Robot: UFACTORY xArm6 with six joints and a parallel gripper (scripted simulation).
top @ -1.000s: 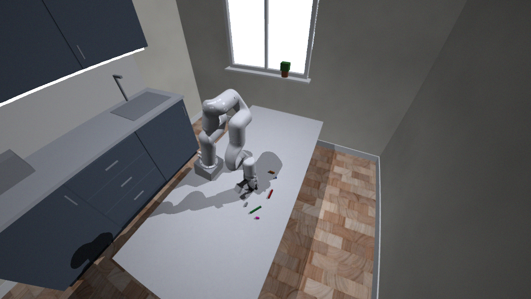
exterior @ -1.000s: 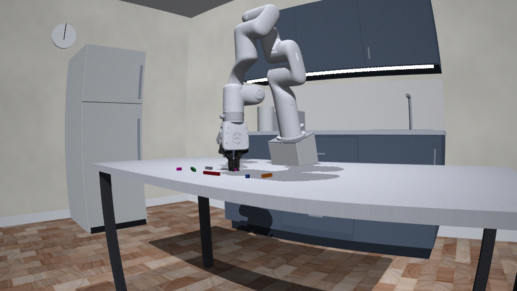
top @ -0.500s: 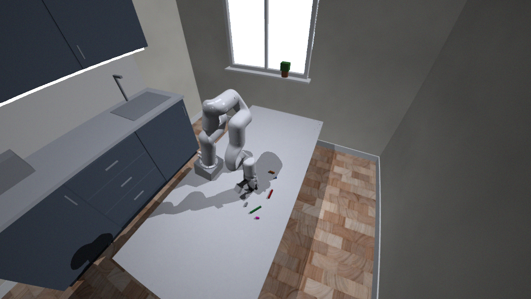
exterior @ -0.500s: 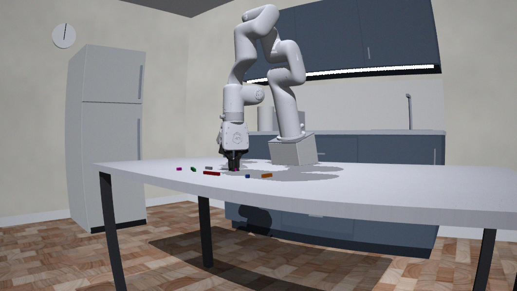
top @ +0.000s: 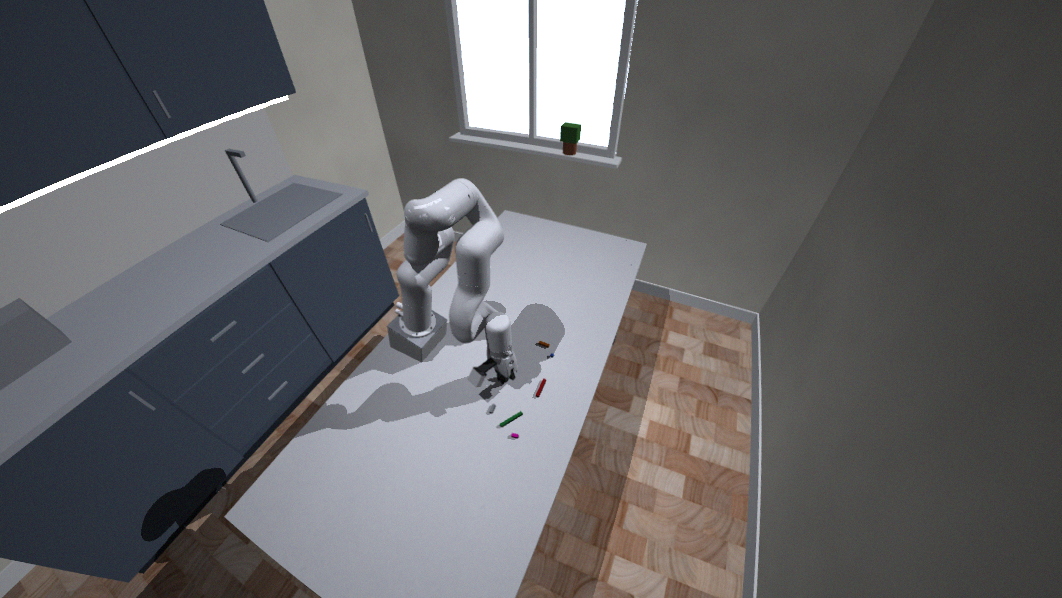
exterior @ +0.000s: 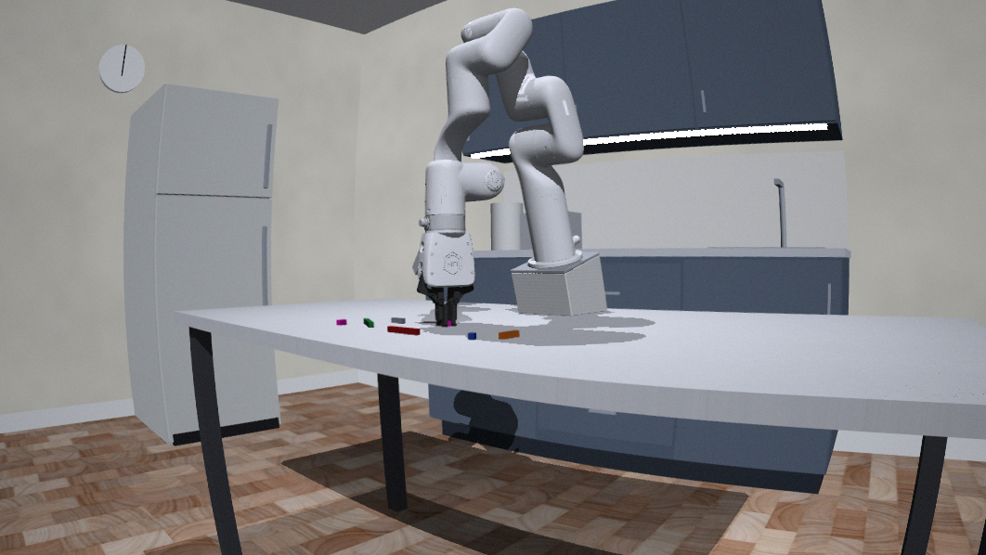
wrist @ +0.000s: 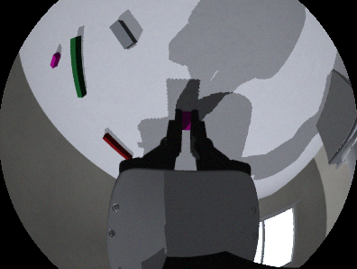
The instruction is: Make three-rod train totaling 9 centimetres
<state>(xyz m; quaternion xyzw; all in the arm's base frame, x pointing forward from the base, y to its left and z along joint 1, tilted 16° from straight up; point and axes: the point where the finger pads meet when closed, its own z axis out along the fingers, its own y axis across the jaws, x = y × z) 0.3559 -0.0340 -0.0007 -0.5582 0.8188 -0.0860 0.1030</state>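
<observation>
And the black-fingered hand (top: 506,377) (exterior: 446,322) (wrist: 186,118) is pinching a small magenta rod (exterior: 448,323) (wrist: 187,122), right down by the pale grey table (top: 401,475) (exterior: 690,351) (wrist: 135,81)! The long red rod (top: 541,387) (exterior: 403,330) (wrist: 117,146) lies nearer the edge, open tabletop between it and the fingers.

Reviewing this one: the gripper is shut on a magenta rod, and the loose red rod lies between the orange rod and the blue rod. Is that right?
Not quite: the top view shows the red rod between the blue rod and the green rod. The gripper is indeed shut on a magenta rod.
</observation>
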